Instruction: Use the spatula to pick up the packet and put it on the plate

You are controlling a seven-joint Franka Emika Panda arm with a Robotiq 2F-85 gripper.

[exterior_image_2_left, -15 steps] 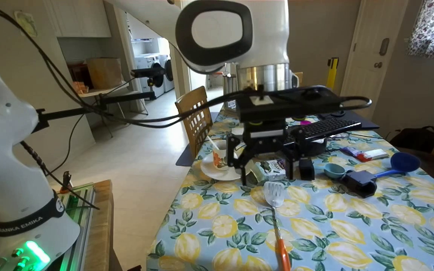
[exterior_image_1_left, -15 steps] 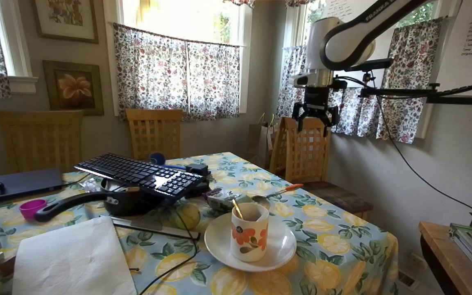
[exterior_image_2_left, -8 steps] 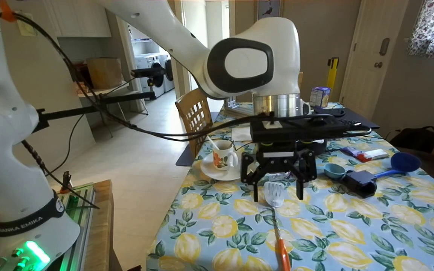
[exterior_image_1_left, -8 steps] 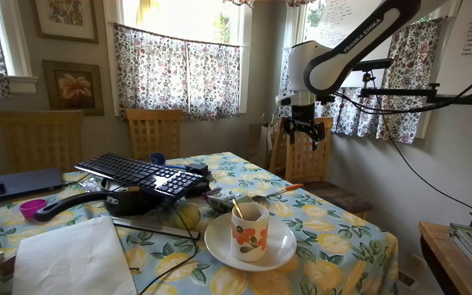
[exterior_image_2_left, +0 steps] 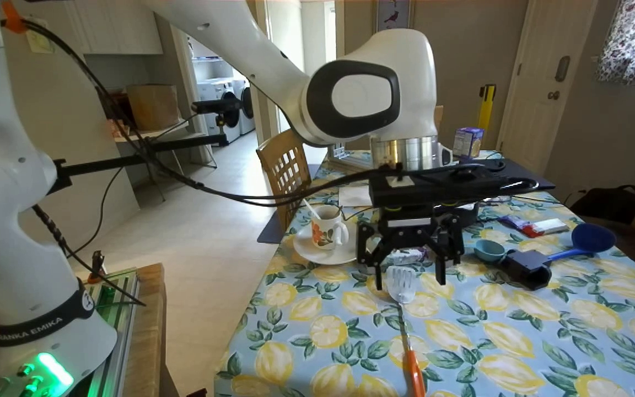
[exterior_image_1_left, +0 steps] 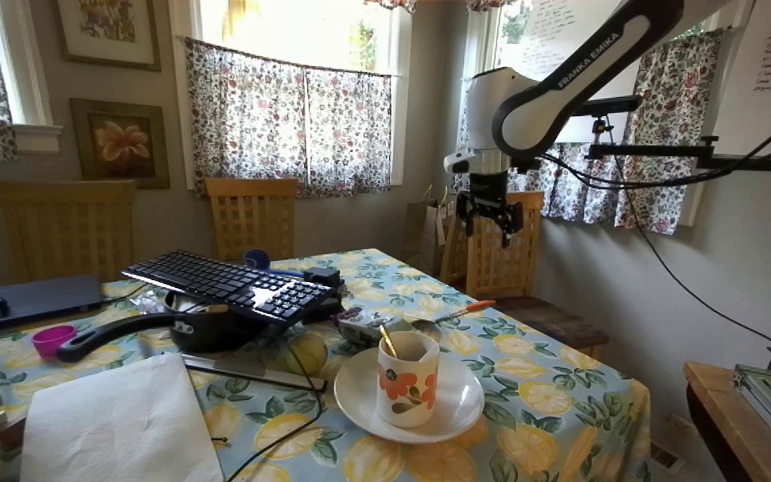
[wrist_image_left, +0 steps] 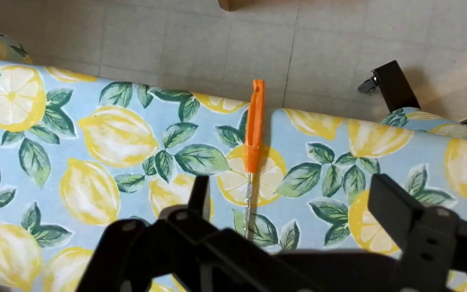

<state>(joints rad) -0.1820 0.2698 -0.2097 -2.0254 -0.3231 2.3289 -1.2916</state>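
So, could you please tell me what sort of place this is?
Probably a dining area in someone's home: the lemon-print tablecloth, the wooden chairs and the flowered curtains all suggest it.

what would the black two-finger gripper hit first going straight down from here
The open gripper would probably meet the blue lemon-print tablecloth first, straddling the long orange-handled spatula; depth is unclear, so it may clip the spatula instead.
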